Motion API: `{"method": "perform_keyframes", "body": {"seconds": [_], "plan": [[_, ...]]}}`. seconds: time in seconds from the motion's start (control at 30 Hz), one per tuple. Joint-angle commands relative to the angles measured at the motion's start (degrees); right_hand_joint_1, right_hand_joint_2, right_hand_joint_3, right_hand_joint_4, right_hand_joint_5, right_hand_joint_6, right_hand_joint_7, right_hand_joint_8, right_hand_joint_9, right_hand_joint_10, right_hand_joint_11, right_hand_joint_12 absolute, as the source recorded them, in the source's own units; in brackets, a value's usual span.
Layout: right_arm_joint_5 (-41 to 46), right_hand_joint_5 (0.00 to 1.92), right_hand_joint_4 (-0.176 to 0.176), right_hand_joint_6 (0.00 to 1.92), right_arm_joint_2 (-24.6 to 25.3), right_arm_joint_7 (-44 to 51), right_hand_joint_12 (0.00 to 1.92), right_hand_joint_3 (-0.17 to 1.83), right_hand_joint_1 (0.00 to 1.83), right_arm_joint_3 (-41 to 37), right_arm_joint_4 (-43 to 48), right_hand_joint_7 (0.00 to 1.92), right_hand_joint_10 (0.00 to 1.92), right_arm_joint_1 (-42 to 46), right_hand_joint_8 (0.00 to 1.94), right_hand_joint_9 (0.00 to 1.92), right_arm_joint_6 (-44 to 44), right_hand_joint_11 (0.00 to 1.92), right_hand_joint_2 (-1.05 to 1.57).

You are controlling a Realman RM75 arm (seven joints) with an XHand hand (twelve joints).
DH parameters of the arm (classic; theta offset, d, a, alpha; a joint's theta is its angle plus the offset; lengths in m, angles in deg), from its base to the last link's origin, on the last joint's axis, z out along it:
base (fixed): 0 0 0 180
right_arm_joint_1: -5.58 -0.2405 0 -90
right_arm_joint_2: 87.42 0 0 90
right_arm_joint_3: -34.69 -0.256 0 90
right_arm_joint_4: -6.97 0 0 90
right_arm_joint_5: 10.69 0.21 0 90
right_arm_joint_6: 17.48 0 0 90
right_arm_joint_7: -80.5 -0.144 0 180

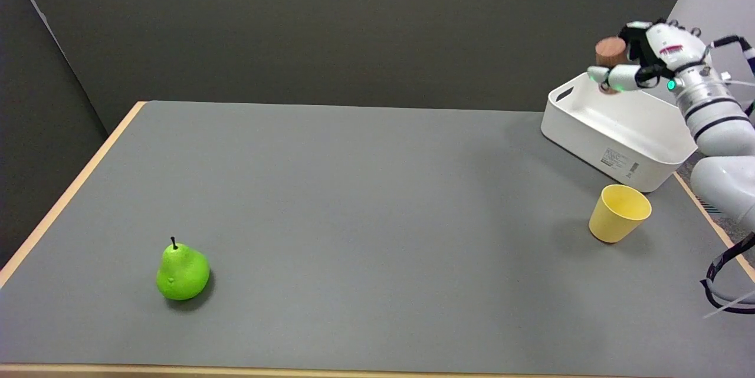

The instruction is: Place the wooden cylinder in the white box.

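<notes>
The wooden cylinder (pixel 611 53), brown and short, is held in the air by my right hand (pixel 643 59), whose fingers wrap around it. It hangs above the far left corner of the white box (pixel 613 142). The box is a rectangular white bin with a handle slot and a label on its near wall, standing at the table's far right. Its inside shows nothing in it. Part of the cylinder is hidden by the fingers.
A yellow cup (pixel 619 213) stands upright just in front of the box, near the right edge. A green pear (pixel 182 272) sits at the near left. The grey table (pixel 354 201) has a wooden rim.
</notes>
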Motion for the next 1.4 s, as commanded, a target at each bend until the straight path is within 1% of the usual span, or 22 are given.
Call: {"method": "perform_keyframes", "body": {"seconds": [0.03,0.23,0.33,0.73,0.9,0.97,1.0,1.03,1.07,1.1,1.13,1.17,1.2,1.23,1.27,1.33,1.4], "plan": [[10.61,0.65,0.062,1.59,2.46,3.63,1.92,0.47,0.90,6.94,-20.11,0.59,1.92,-2.37,1.94,0.83,2.27,0.28,1.09],[10.68,0.64,0.051,1.60,4.85,3.63,1.92,0.46,0.90,11.30,-26.87,0.55,1.92,-5.54,1.94,0.81,1.59,0.27,1.10],[10.68,0.64,0.048,1.61,5.12,3.63,1.92,0.46,0.90,12.58,-27.87,0.53,1.92,-6.79,1.94,0.80,1.43,0.26,1.11],[10.60,0.62,0.045,1.63,5.11,3.63,1.92,0.45,0.89,13.88,-26.47,0.48,1.92,-8.52,1.94,0.75,0.22,0.21,1.12],[12.09,0.62,0.043,1.64,5.11,2.92,1.92,0.45,0.89,13.09,-23.45,0.47,1.92,-7.41,1.94,0.75,-0.72,0.22,1.12],[15.65,0.58,-0.001,1.66,4.98,2.92,1.92,0.36,0.89,12.08,-20.53,0.35,1.92,-5.82,1.94,0.66,-1.96,0.02,1.19],[17.09,0.53,-0.006,1.49,4.83,2.94,1.92,0.51,0.84,11.61,-18.81,0.32,1.92,-4.97,1.91,0.54,-2.96,0.01,1.09],[17.67,0.48,-0.010,1.28,4.59,3.04,1.92,0.69,0.79,11.29,-17.60,0.29,1.92,-4.41,1.87,0.41,-3.72,0.00,0.97],[18.38,0.41,0.001,1.04,4.26,3.19,1.92,0.81,0.73,11.04,-16.29,0.29,1.80,-3.81,1.64,0.35,-4.48,0.00,0.88],[18.42,0.31,0.041,0.66,3.93,3.34,1.92,0.87,0.64,10.87,-14.94,0.34,1.41,-3.40,0.97,0.40,-4.95,0.00,0.79],[18.16,0.25,0.065,0.44,3.42,3.40,1.92,0.91,0.58,10.75,-13.10,0.36,1.14,-3.03,0.57,0.41,-5.45,0.00,0.74],[18.03,0.22,0.073,0.42,2.91,3.40,1.92,0.91,0.54,10.74,-11.21,0.32,0.97,-2.64,0.47,0.35,-5.96,0.00,0.73],[18.03,0.20,0.077,0.40,2.55,3.40,1.90,0.92,0.52,10.73,-10.21,0.29,0.85,-2.48,0.41,0.31,-6.35,0.01,0.72],[18.03,0.18,0.082,0.39,1.99,3.40,1.82,0.92,0.48,10.74,-8.52,0.24,0.77,-2.20,0.34,0.26,-7.03,0.03,0.70],[18.03,0.16,0.085,0.38,1.64,3.40,1.77,0.93,0.46,10.74,-7.31,0.20,0.71,-1.95,0.30,0.23,-7.54,0.06,0.69],[18.03,0.13,0.088,0.40,1.05,3.40,1.67,1.00,0.42,10.64,-5.12,0.17,0.68,-1.44,0.29,0.21,-8.66,0.09,0.65],[18.03,0.10,0.087,0.37,0.57,3.40,1.52,1.00,0.35,10.54,-3.35,0.13,0.64,-0.90,0.26,0.17,-9.38,0.12,0.63]]}}
